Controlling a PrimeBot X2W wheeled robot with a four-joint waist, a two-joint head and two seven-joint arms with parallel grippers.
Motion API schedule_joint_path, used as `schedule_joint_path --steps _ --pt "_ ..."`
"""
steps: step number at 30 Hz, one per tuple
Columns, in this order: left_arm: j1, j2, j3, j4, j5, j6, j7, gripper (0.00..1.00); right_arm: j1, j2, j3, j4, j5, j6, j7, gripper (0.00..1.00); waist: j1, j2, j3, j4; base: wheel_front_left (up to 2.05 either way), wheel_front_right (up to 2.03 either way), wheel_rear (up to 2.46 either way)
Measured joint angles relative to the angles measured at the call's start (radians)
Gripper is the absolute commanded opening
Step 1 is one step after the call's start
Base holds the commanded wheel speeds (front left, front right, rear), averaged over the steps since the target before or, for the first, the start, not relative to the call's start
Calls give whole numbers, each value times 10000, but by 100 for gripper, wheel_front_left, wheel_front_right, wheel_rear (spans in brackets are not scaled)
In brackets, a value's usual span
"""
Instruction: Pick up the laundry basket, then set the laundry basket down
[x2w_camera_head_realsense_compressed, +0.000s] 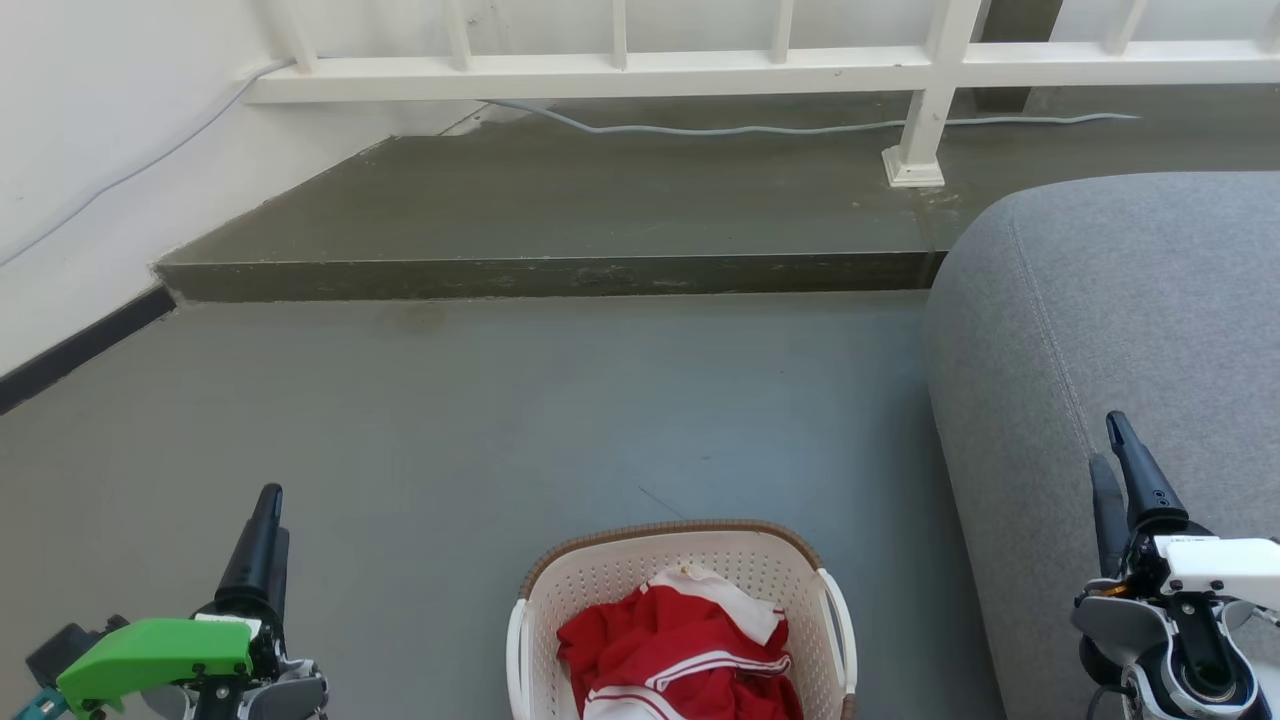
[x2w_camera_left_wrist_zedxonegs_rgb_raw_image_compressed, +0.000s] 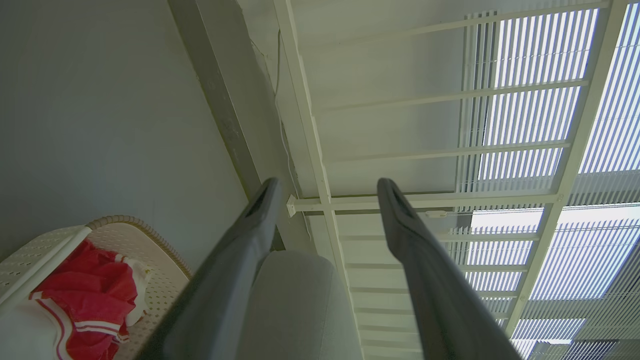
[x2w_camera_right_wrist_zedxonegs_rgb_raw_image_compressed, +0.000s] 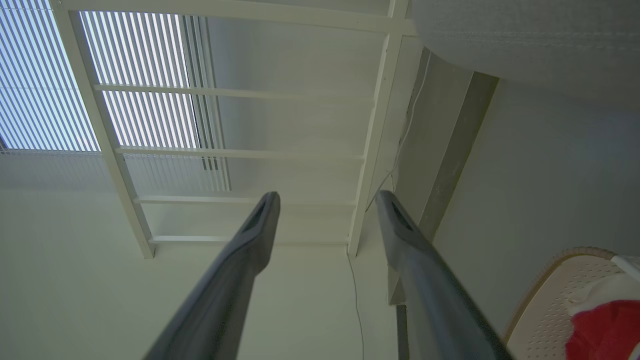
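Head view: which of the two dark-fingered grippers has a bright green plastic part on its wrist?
The left gripper, at the lower left; its green cover sets it apart from the right gripper, whose housing is white.

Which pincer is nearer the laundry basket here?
Left, narrowly. The left pincer is over bare floor left of the laundry basket; the right pincer is right of it, by the grey sofa.

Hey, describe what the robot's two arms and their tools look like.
Both tools have two long, dark, tapering fingers. The left tool sits on a black-and-grey wrist with a bright green cover and a teal part. The right tool rises from a white housing over a rounded grey joint.
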Motion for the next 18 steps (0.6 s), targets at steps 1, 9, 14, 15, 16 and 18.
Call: schedule_joint_path --steps 1,9,14,15,16,18 --pt "0 0 0 0 0 0 0 100 0 0 0 0 0 0 0 100 0 0 0 0 0 0 0" --pt "-105 355 -276 -313 1057 31 -374 100 2 -384 215 -380 -1189 -121 -297 100 0 0 1 16 0 0 0" --pt "-177 656 -593 -591 2044 123 -512 100 1 -688 441 -698 -2240 -270 -466 100 0 0 -1 19 0 0 0" --pt "-230 744 -721 -637 2397 174 -617 100 1 -807 585 -802 -2637 -351 -537 100 0 0 -2 19 0 0 0" --pt "-261 817 -815 -686 2627 198 -631 100 1 -863 640 -865 -2847 -360 -566 100 0 0 -3 18 0 0 0" --pt "-321 886 -920 -819 2932 286 -709 100 1 -932 736 -982 -3237 -439 -642 100 0 0 -4 15 0 0 0"
